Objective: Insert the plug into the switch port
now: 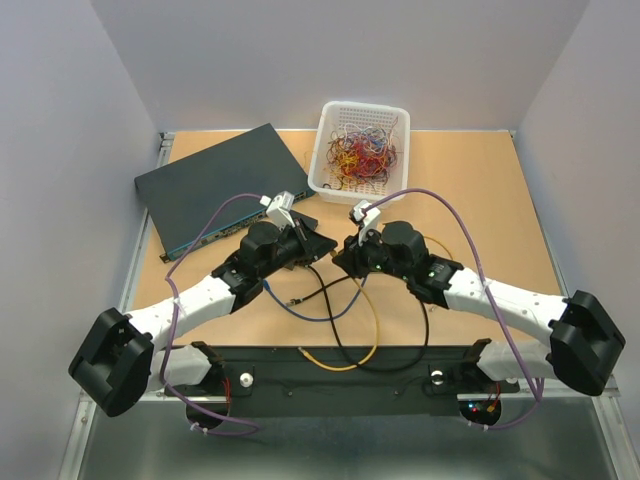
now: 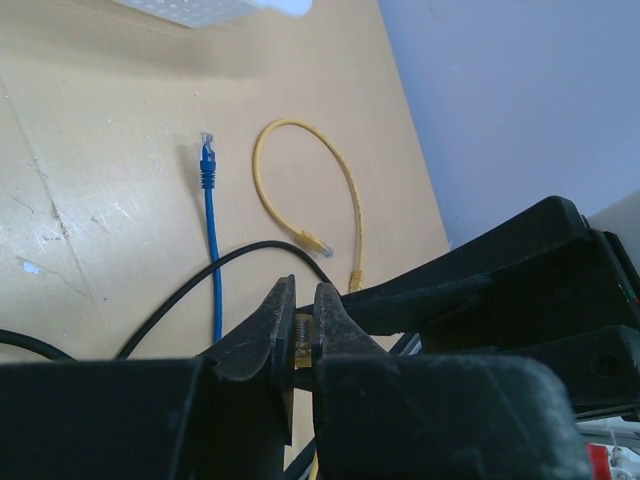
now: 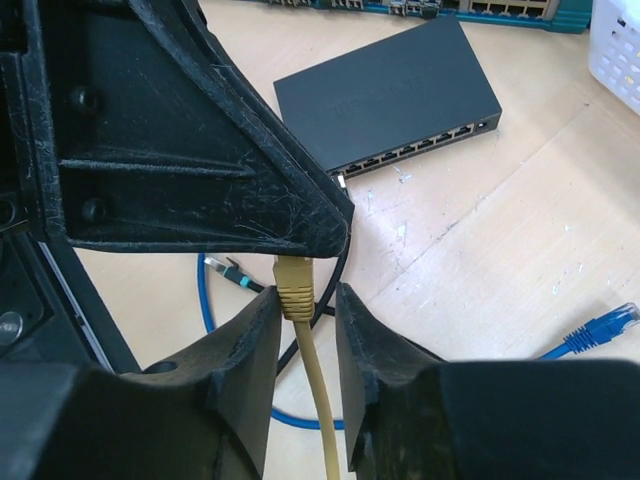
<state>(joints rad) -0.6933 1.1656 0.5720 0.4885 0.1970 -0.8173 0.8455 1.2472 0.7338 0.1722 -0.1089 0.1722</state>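
Your left gripper is clamped on the tip of the yellow plug, while your right gripper brackets the boot with jaws slack. In the right wrist view, the small black switch lies at one o'clock, its port row facing five. Take one firm grip behind the boot, then approach level and square.
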